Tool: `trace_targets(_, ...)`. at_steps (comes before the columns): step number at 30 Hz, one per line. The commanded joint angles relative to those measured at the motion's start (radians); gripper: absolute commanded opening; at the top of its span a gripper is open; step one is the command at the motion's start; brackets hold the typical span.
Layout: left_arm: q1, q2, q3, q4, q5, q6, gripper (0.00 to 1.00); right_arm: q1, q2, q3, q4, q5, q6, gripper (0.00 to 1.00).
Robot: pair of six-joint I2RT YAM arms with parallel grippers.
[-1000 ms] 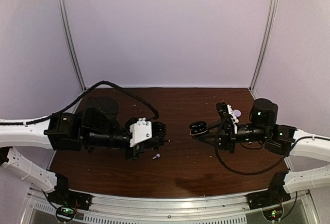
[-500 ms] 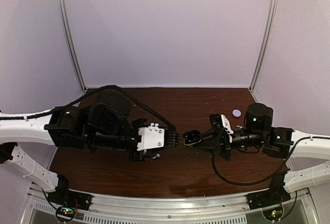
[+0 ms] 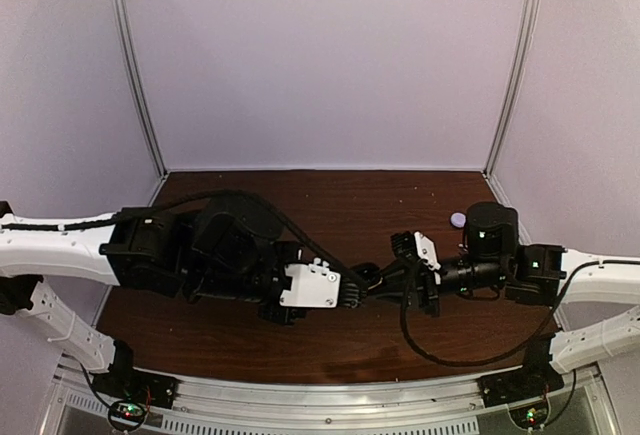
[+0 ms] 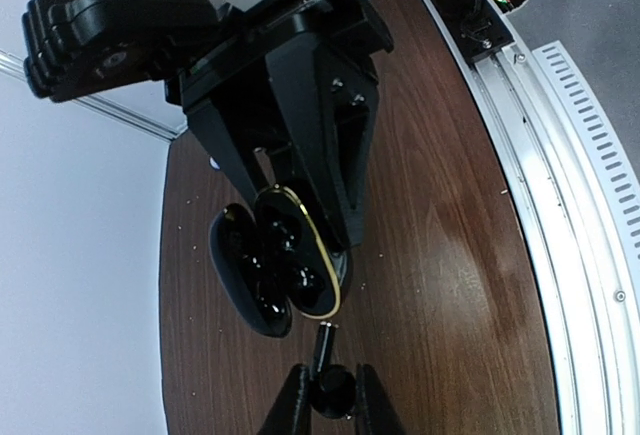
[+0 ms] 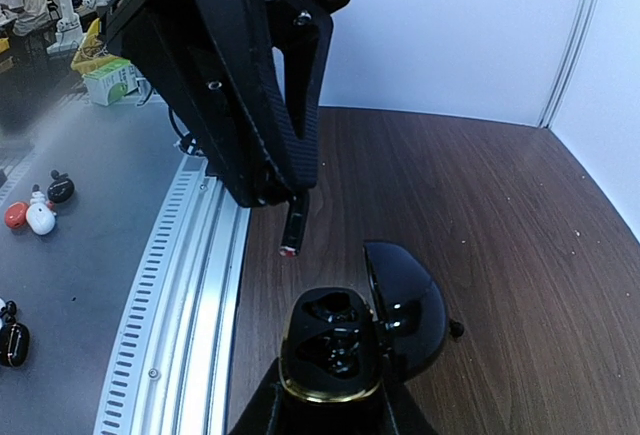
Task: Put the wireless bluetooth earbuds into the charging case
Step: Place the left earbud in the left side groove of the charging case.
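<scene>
Narrowly closed, left pincer [image 4: 333, 402] pinches a tiny, likely slippery black earbud [image 4: 323, 348]; right pincer [image 5: 330, 410] clamps the glossy open charging case [image 5: 335, 350].

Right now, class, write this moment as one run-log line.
left claw: shut on black earbud | right claw: shut on open charging case | earbud outside case
</scene>
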Motion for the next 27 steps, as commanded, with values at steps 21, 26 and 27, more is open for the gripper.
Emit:
trace_targets(21,-0.013,0.083,0.07,-0.066,-0.073,0.078,0.1,0.056,0.064,0.089,-0.11,0.073,0.025,0.0)
trace_targets(26,-0.017,0.09,0.072,-0.066,-0.073,0.086,0.1,0.059,0.073,0.091,-0.109,0.07,0.031,0.0)
trace_targets(27,-0.017,0.092,0.072,-0.065,-0.075,0.087,0.1,0.059,0.074,0.091,-0.108,0.069,0.033,0.0)
